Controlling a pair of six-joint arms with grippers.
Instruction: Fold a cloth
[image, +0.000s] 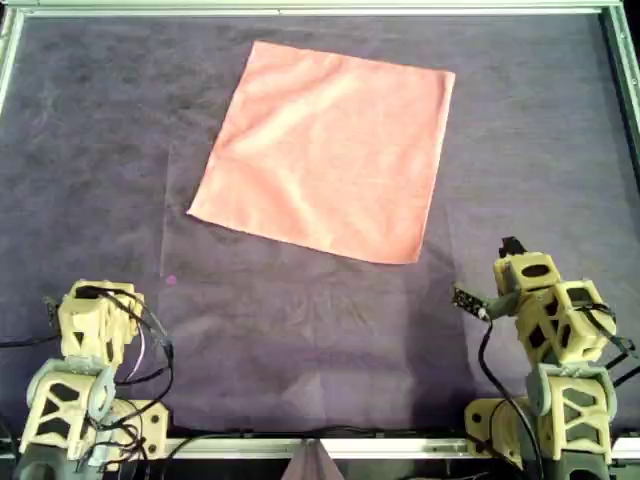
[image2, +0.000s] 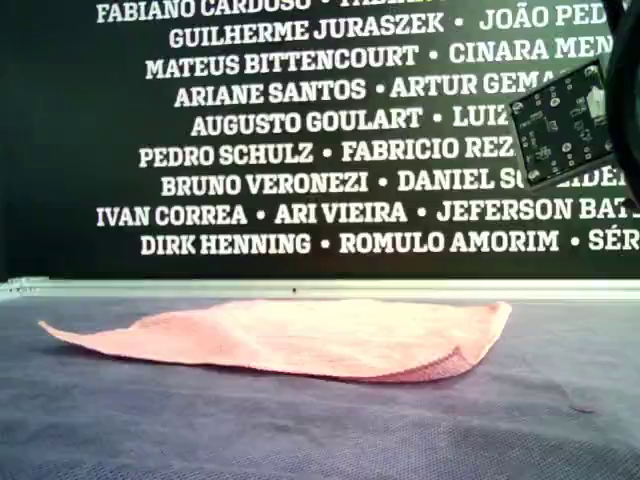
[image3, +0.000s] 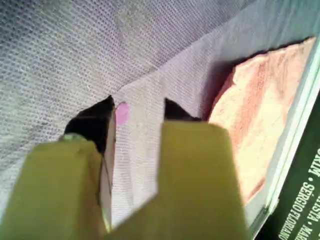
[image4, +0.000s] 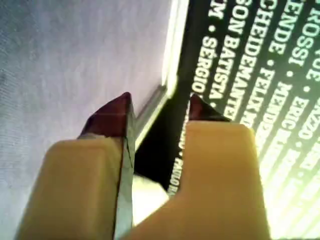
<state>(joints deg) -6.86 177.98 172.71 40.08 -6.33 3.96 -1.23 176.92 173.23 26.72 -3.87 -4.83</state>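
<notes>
You have not started the fold: the cloth (image: 325, 150) lies spread in a single layer on the purple felt surface (image: 300, 340), with no corner turned over and no crease laid in, so every step of the task is still ahead of you. It sits in the far half of the overhead view, a little toward the middle, well apart from both arms, which are parked at the near edge, one in each near corner of that view. The left end effector (image3: 137, 107) is released, its jaws spread with bare felt and a small pink mark (image3: 121, 112) showing between them, and the cloth lies beyond its tips, not touched. The right end effector (image4: 157, 107) is likewise released and grasping nothing, looking out past the metal rail (image4: 170, 45) toward the lettered backdrop (image4: 260, 55). The cloth is close to square, so you have no real long axis to work from; what matters is that it is turned out of line with the rails, its edges running at a slant, one corner nearest the right arm and another reaching toward the overhead view's left. In the exterior view it rests nearly flat, with the edge at that view's right lifted slightly off the felt.
</notes>
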